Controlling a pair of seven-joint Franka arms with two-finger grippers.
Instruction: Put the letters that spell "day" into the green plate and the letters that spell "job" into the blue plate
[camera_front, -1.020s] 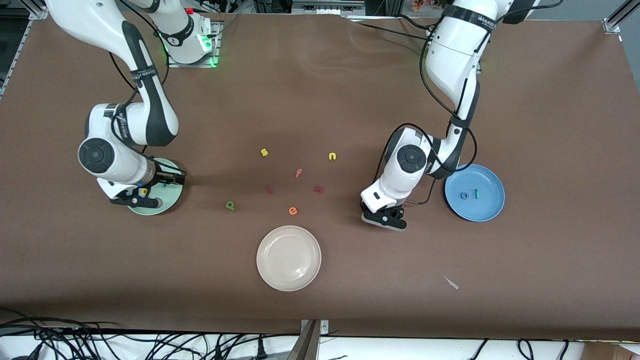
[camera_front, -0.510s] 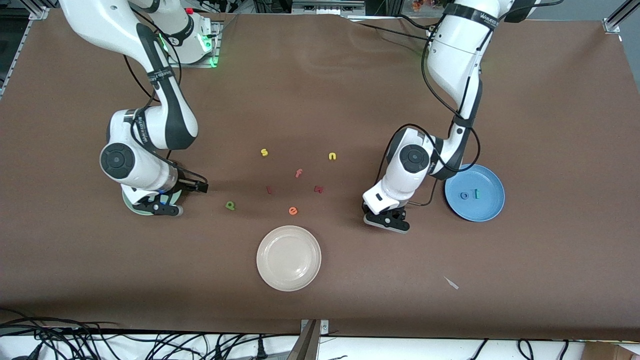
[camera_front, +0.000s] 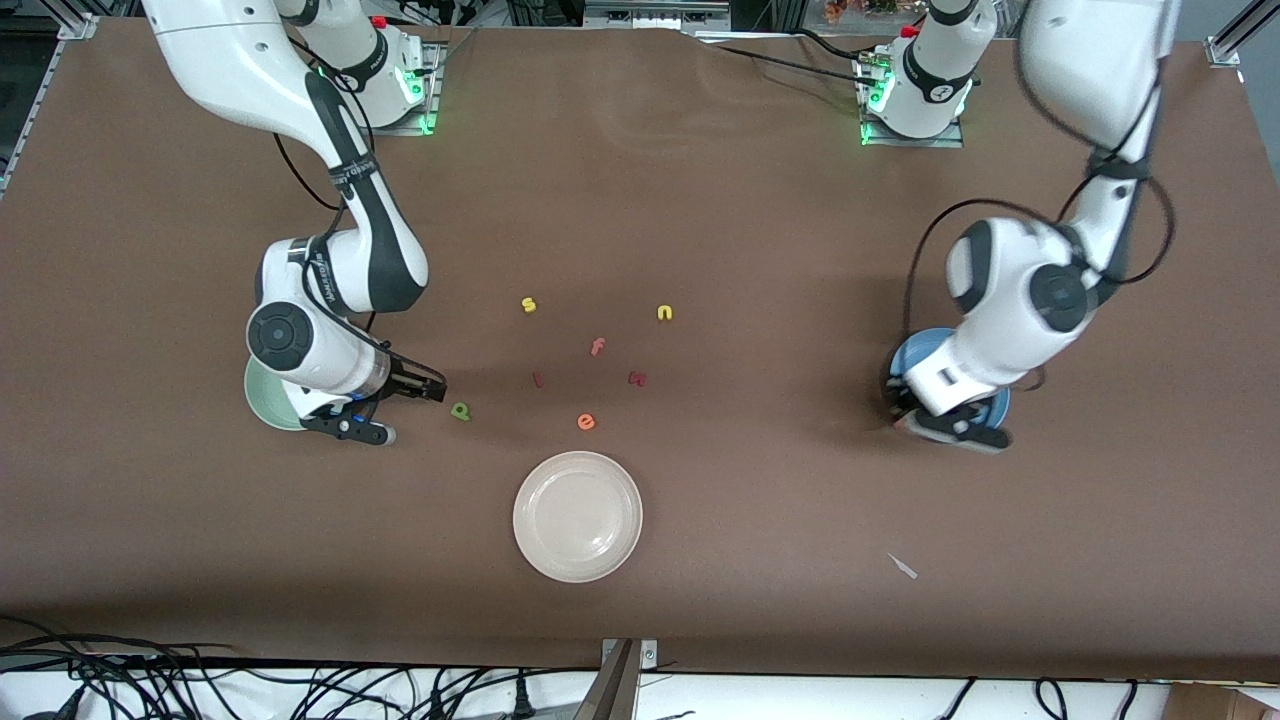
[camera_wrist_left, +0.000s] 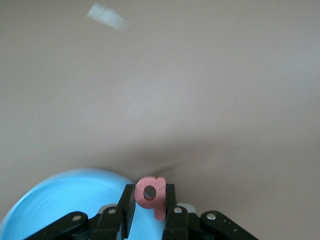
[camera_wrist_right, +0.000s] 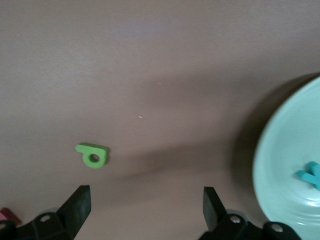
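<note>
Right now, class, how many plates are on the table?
3: the green plate toward the right arm's end, the blue plate toward the left arm's end, the cream-white plate between them, nearest the front camera.

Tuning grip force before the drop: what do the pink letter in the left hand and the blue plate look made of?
Pink letter: likely soft foam, with a matte face and thick flat-cut edges. Blue plate: probably hard plastic or glazed ceramic, with a smooth surface, even colour and a raised rim; the pictures cannot settle which.

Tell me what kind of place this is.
Probably a robotics lab: two Franka arms bolted to a brown-covered table, cables along its edge nearer the camera, and foam letters like the green one laid out for sorting.
</note>
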